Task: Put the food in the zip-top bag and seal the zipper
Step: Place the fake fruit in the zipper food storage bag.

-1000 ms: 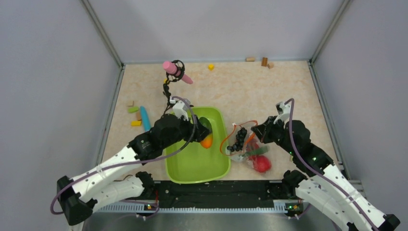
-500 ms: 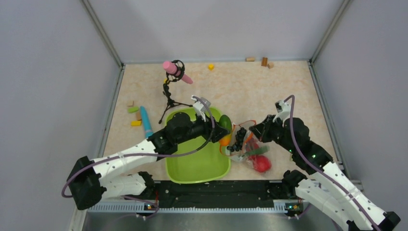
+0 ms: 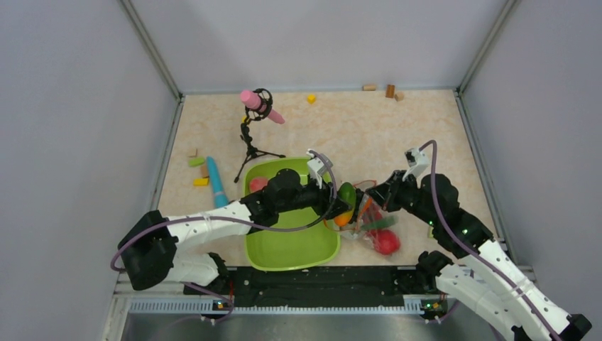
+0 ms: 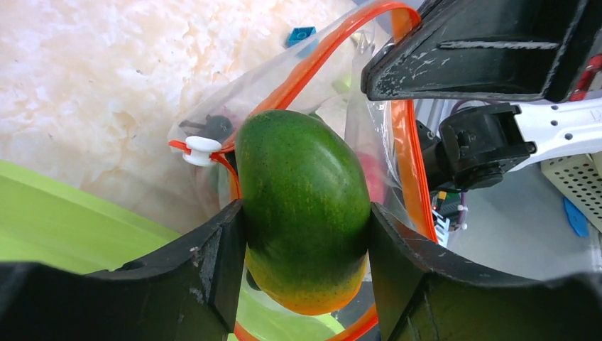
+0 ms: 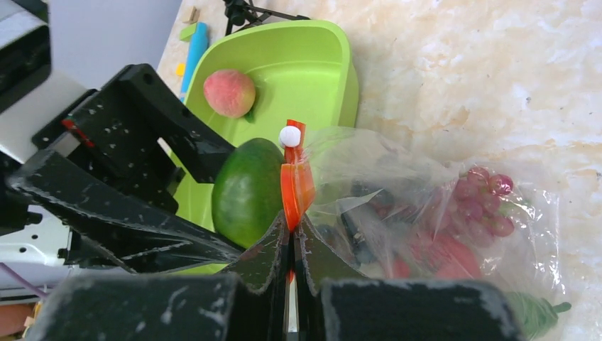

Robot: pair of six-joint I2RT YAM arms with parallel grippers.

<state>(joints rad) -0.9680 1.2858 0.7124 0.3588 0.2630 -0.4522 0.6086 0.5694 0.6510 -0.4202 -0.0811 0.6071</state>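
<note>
The left gripper (image 4: 304,238) has its jaws partly open, pressed against both flanks of the orange-green piece (image 4: 299,170). The piece sits at the gaping mouth of the zip-top bag (image 5: 426,213), just right of the green tray (image 5: 312,64). The right gripper (image 5: 292,229) is pinched fully closed on the zipper (image 5: 296,186). Grapes (image 5: 486,199) lie inside the bag, and a peach (image 5: 228,93) lies in the tray's far left corner.

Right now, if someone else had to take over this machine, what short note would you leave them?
Left jaws grip the green-orange mango at the open mouth of the zip-top bag.
Right jaws are shut on the zipper at the mouth's edge.
Done: grapes and red pieces are in the bag.
Left: drop the mango in, fetch the peach from the green tray, seal the zipper.
</note>
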